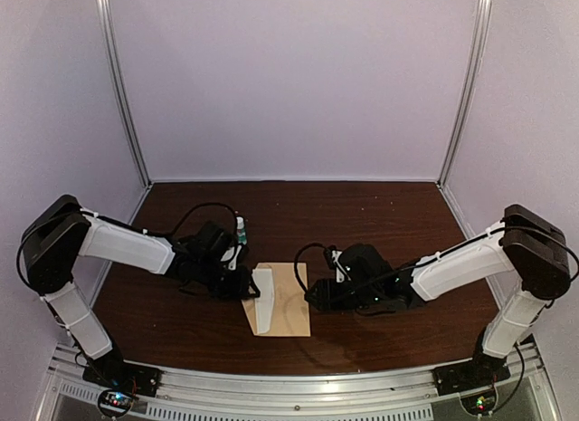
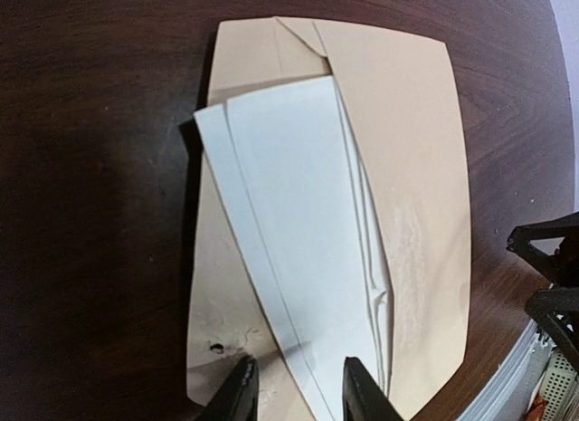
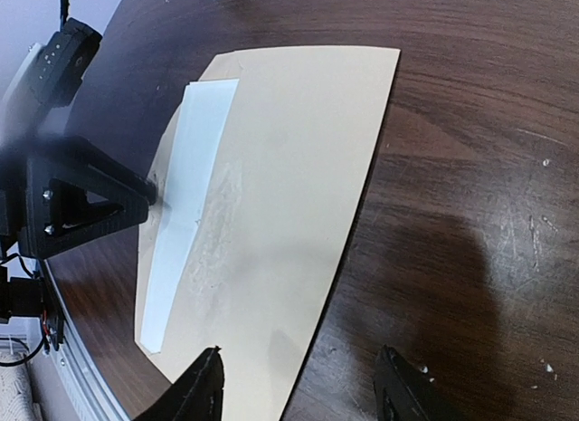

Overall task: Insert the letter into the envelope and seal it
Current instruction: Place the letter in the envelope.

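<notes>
Lying at centre frame: envelope (image 1: pixel 291 305), flat on the table (image 1: pixel 389 213).
Letter (image 2: pixel 298 249): on the envelope, its right edge hidden under a tan layer; how far inside is unclear.
Left gripper (image 2: pixel 304 398): jaws narrowly apart with the letter's end between them, cut off at the bottom edge; I cannot tell whether they grip it.
Right gripper (image 3: pixel 303 389): jaws wide, holding nothing, over the envelope's right edge.
</notes>
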{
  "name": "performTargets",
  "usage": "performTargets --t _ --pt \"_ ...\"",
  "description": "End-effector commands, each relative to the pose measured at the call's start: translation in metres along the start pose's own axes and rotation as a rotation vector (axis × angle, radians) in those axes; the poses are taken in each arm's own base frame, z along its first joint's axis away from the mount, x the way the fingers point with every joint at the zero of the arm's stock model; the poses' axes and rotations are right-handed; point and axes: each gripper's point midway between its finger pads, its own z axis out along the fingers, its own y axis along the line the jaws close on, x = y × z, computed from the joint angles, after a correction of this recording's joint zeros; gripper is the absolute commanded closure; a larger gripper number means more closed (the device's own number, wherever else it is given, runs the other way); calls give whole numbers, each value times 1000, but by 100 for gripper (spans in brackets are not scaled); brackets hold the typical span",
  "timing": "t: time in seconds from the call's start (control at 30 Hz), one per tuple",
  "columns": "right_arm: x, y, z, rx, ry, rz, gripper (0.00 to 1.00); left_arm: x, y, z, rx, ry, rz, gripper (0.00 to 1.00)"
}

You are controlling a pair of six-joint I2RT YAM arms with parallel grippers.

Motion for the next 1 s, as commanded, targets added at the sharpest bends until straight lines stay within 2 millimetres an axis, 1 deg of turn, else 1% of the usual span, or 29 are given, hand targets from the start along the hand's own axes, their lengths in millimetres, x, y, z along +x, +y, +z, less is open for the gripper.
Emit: performTargets --t 0.0,0.07,0.2,0.3,0.47,0.97 --pt "-12 14 6 -32 -34 10 44 -19 -9 2 16 -55 41 71" --pt "-10 12 9 -26 -28 12 46 -19 -9 3 14 -53 43 73" --pt "-8 10 15 -20 -15 12 53 -22 -11 3 19 -58 45 81" --pt "-6 9 19 -18 -5 10 56 -23 -12 3 20 -63 49 81" --pt "-4 9 23 -18 5 8 58 -20 -8 7 10 -48 45 81" --pt "1 6 31 -15 25 11 60 -16 3 11 -31 -37 34 80"
